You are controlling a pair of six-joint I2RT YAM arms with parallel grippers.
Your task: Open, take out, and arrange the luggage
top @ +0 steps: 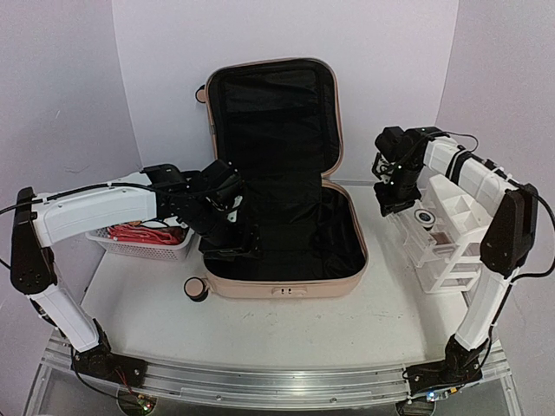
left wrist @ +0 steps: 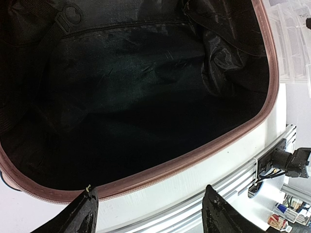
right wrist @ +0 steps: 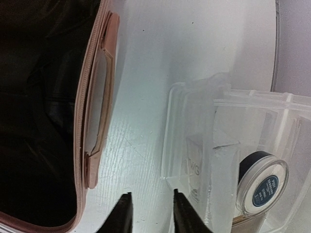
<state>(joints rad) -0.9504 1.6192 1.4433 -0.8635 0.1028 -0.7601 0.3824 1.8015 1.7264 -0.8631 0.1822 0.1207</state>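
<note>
Left wrist: luggage (left wrist: 146,97) depths indistinct

Peach-pink hard-shell suitcase (top: 286,286): one. White mesh plastic basket (top: 143,250): one; red items (top: 143,234) inside tangled, count unclear. Clear plastic drawer organizer (top: 451,260): one. Round white tin with dark-blue label (right wrist: 262,187): one. Black-and-beige caster wheel (top: 196,289): one plainly seen. Robot arms: two, left arm (top: 95,212), right arm (top: 473,178). Hands: two, left hand (left wrist: 149,194), right hand (right wrist: 152,195), two fingers each. White worktop (top: 347,329): one.
</note>
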